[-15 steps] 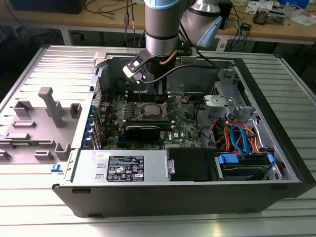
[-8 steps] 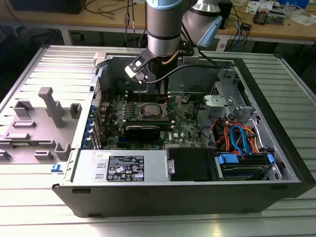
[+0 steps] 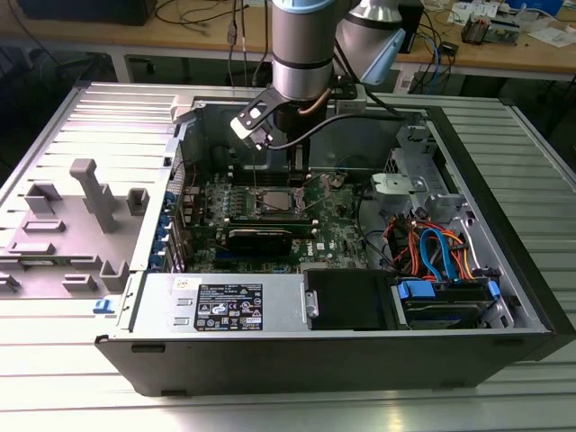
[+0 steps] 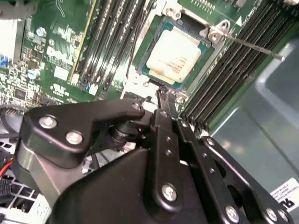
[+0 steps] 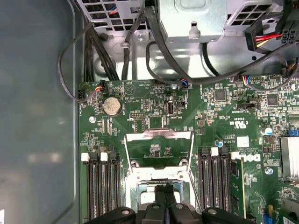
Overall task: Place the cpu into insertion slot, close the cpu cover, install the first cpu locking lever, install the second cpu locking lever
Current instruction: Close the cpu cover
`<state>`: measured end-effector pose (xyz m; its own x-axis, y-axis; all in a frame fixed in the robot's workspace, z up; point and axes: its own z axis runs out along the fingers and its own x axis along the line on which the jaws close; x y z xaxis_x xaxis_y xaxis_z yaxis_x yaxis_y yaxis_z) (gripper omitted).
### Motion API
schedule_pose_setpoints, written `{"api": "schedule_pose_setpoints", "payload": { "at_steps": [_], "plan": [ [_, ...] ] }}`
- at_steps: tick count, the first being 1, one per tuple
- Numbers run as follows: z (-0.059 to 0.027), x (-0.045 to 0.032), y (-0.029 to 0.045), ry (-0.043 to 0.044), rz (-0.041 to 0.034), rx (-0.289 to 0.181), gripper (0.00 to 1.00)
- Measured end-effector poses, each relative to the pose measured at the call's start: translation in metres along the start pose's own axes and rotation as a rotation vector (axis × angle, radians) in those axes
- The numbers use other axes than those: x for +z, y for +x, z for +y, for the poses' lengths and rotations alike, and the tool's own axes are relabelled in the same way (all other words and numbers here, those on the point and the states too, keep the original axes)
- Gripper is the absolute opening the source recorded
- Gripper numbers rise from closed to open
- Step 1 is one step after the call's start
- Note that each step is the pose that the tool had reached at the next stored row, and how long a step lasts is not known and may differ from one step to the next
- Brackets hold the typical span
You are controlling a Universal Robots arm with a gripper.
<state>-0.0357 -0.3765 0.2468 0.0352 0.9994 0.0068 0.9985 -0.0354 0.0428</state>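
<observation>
Gripper (image 4: 161, 100) is down inside the case with its two black fingers (image 5: 155, 207) pressed together. I can't spot anything pinched between them, so it looks empty-handed. The tips sit right at the near edge of the socket (image 4: 138, 83); whether they touch it I can't say. The cpu (image 4: 174, 57) is lying flat in that socket, silver top up, so that part looks done. The bit that matters: the cover (image 5: 159, 135) is flipped open and sits at the same edge of the socket as the fingertips, on the side toward the coin battery (image 5: 112, 106) and the board edge where the cables (image 5: 154, 42) come in. Its hinge line runs crosswise to the fingers, so I reckon the frame would swing back toward the gripper; how steeply it stands I can't tell. Sideways it's tight: long black memory slots (image 5: 100, 186) flank the socket on both sides, and a thin lever (image 4: 252, 46) sticks out over one bank, unlatched. In the exterior view the arm (image 3: 301, 54) drops straight down near the case's (image 3: 360, 360) back wall, with open air above the motherboard (image 5: 140, 100).
</observation>
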Motion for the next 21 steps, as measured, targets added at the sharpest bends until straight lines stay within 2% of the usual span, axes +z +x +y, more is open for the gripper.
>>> {"api": "schedule_pose_setpoints", "payload": {
  "at_steps": [2, 4, 9, 11, 14, 21],
  "plan": [
    [0.0098, 0.0005, 0.0007, -0.0001, -0.0001, 0.000, 0.11],
    [0.0106, -0.0005, 0.0009, 0.0002, -0.0003, 0.000, 0.11],
    [0.0130, -0.0109, 0.0012, 0.0001, 0.0001, 0.000, 0.11],
    [0.0180, -0.0108, 0.0014, 0.0001, 0.0000, 0.000, 0.11],
    [0.0307, -0.0104, 0.0019, 0.0009, -0.0001, 0.000, 0.11],
    [0.0474, -0.0113, 0.0025, 0.0087, -0.0005, -0.001, 0.11]
  ]
}}
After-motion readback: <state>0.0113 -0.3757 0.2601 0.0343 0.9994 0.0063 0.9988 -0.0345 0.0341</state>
